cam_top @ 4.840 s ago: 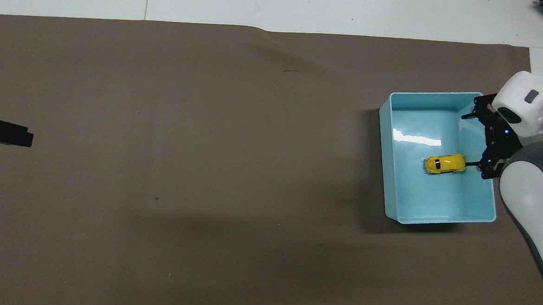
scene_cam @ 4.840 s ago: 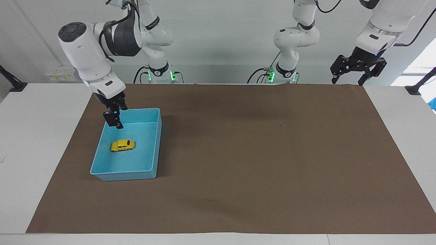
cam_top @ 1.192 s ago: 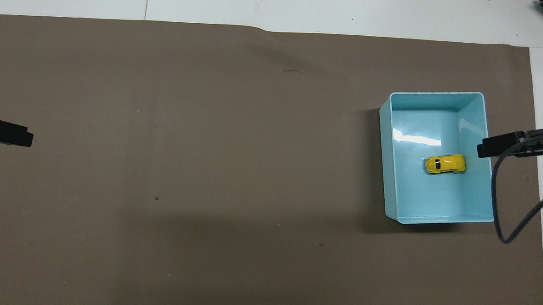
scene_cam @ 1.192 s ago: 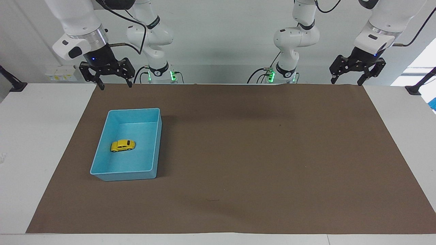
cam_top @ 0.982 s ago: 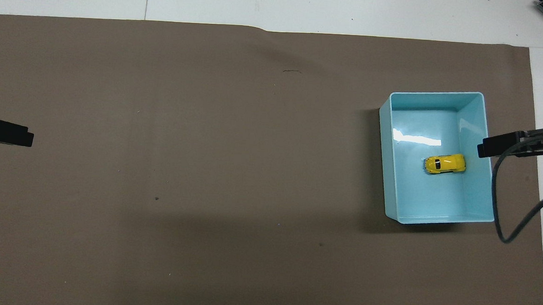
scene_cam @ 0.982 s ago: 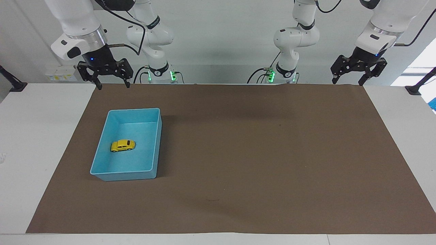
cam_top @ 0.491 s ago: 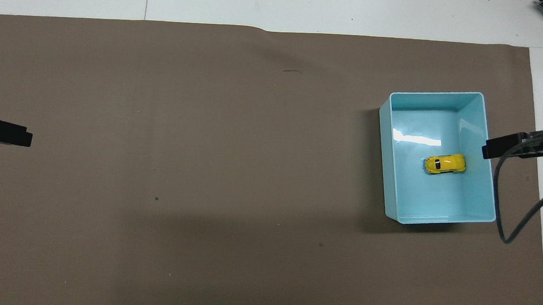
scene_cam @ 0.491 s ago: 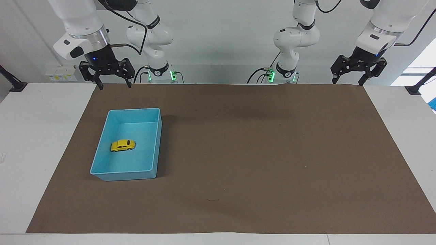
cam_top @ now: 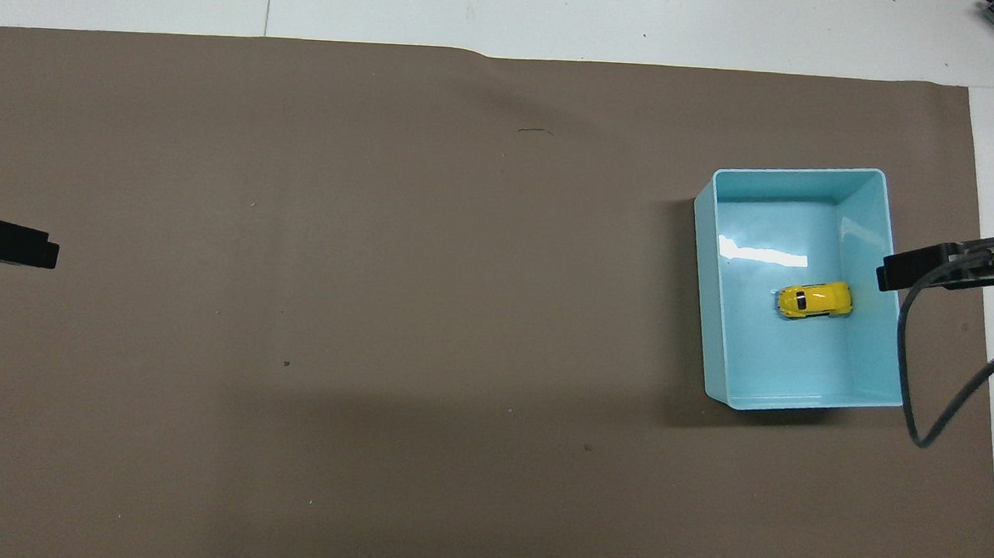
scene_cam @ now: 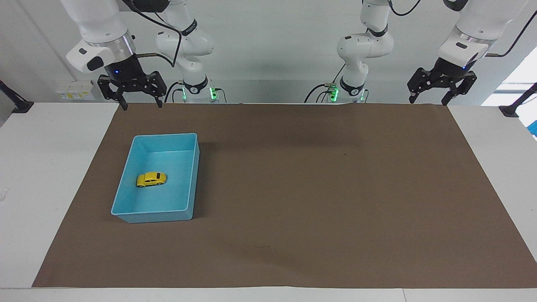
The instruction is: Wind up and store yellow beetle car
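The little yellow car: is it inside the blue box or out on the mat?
Inside. The yellow beetle car sits upright on its wheels on the floor of the light-blue bin, walls all around it; neither gripper touches it.

Robotics lab bench: four white articulated robot arms (scene_cam: pixel 184 37) mounted at a white table (scene_cam: pixel 42 167) covered by a brown paper mat (scene_cam: pixel 314 188), bare white wall.

The small yellow toy car (scene_cam: pixel 151 179) (cam_top: pixel 814 300) has a rounded body, dark windows and black wheels. It stands upright on its wheels on the floor of a light-blue bin (scene_cam: pixel 126 212) (cam_top: pixel 705 264), near the middle, clear of the walls, toward the right arm's end of the table.
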Controlling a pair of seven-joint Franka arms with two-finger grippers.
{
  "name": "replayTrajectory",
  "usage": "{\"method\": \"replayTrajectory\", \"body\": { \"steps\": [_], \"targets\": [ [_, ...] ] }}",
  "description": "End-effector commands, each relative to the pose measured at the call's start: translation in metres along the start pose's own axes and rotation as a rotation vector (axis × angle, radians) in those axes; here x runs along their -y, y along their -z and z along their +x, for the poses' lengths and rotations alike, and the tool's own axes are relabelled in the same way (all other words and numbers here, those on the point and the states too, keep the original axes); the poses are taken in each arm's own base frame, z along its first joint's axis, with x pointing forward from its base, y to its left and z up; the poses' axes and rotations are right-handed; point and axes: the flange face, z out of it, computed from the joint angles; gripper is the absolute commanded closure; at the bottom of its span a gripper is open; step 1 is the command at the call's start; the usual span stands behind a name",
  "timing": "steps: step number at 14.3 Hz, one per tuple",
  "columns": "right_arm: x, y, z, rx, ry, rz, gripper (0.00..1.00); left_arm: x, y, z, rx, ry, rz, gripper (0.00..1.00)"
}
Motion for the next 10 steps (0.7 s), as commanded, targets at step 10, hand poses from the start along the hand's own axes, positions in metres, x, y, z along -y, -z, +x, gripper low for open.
{"method": "replayTrajectory", "body": {
  "steps": [10],
  "targets": [
    [-0.0058,0.0047,0.0005,-0.004,-0.027,0.000,0.00,0.0028,0.0026,-0.0021,-0.001,0.012,-0.010,0.00]
  ]
}}
